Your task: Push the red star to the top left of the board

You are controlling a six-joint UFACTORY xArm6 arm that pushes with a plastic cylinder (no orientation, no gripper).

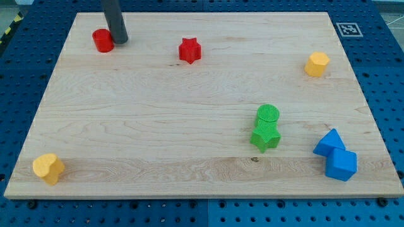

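The red star (189, 50) lies on the wooden board (158, 113) near the view's top, left of centre. My tip (120, 41) stands at the top left of the board, well to the left of the star. It is right beside a red round block (103, 40), just on that block's right side, touching or nearly touching it.
A yellow hexagonal block (317, 64) sits at the upper right. A green round block (267, 114) touches a green star (265, 135) at lower right. Two blue blocks (336, 154) lie by the right bottom corner. A yellow heart-like block (48, 168) sits at the bottom left.
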